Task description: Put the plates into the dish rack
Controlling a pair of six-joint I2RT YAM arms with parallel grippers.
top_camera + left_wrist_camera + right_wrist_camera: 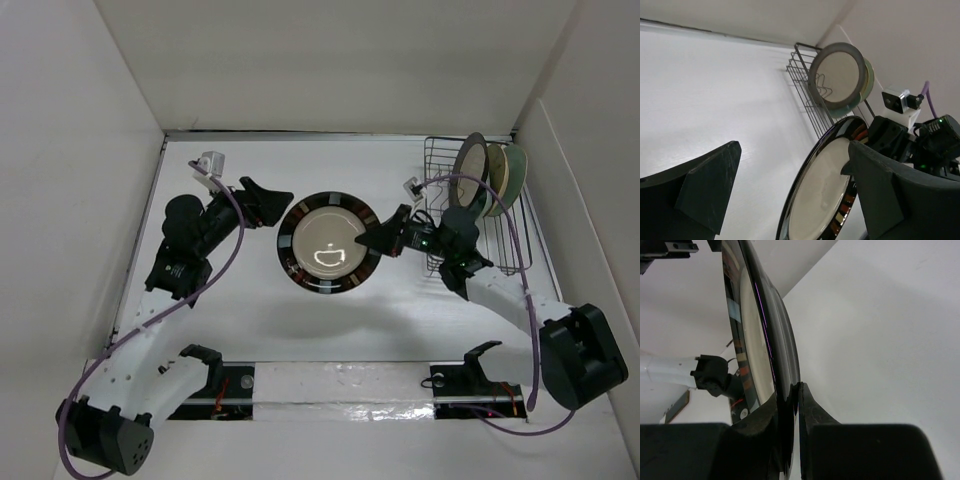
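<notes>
Editor: Kitchen or laboratory?

Photographer: Laboratory, a robot test cell. Plain white panel walls box in a bare white tabletop on three sides.

Editor: What marks it as a lab?

Photographer: Two black-and-white robot arms, the left arm and the right arm, stand bolted at the near edge beside a strip of shiny tape, with purple cables looping along them. The only household items are a dark thin-wire dish rack holding a few plates and a dark-brown-rimmed cream round plate.
</notes>
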